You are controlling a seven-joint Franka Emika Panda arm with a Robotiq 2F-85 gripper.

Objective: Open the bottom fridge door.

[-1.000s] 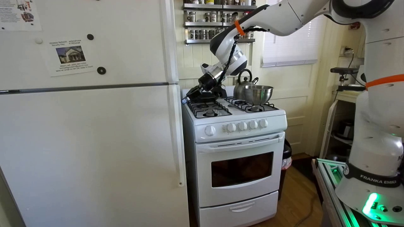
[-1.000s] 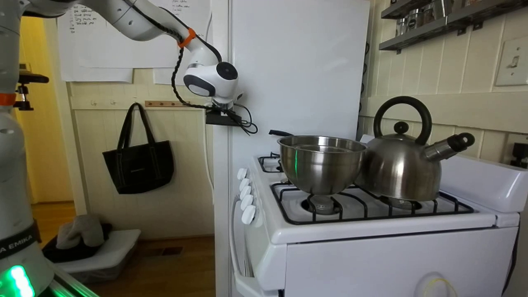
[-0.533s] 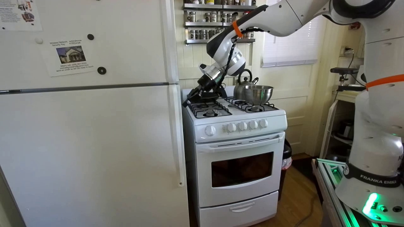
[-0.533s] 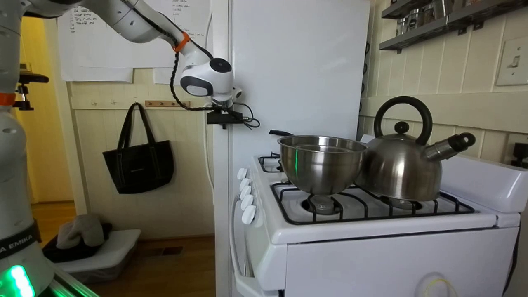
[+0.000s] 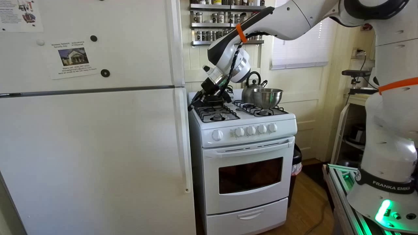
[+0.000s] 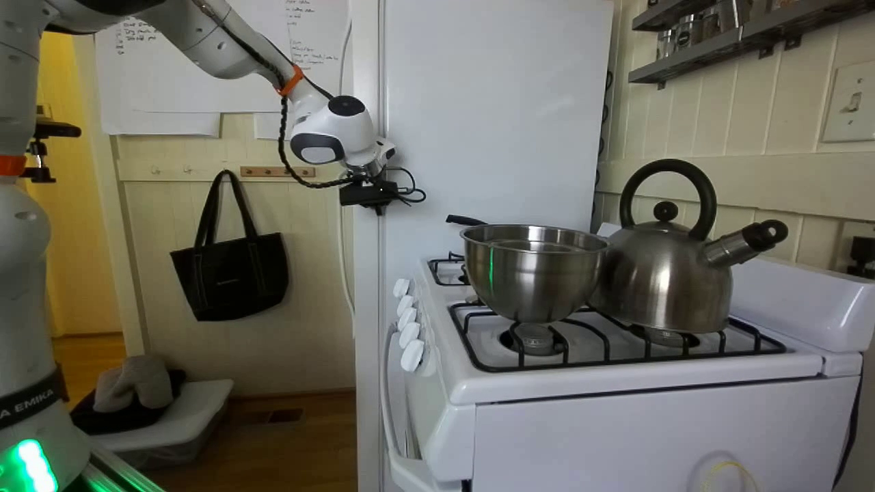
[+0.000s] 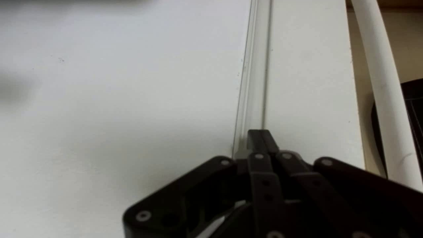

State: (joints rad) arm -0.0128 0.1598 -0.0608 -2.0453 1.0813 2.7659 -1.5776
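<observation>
well, jaws together near bottom door (image 5: 98, 160)

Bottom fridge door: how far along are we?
Done: the pincer, jaws together, is at the door seam. In hand: probably prying there, though contact can't be confirmed; the handle isn't gripped. Left: the opening itself, since the bottom fridge door looks shut, in line with the freezer door above.

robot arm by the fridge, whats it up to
A robot arm has its closed, empty gripper at the seam along the edge of the bottom fridge door. The door looks shut. It probably aims to pry there rather than grab the handle, though I can't tell whether the gripper touches the seam.
</observation>
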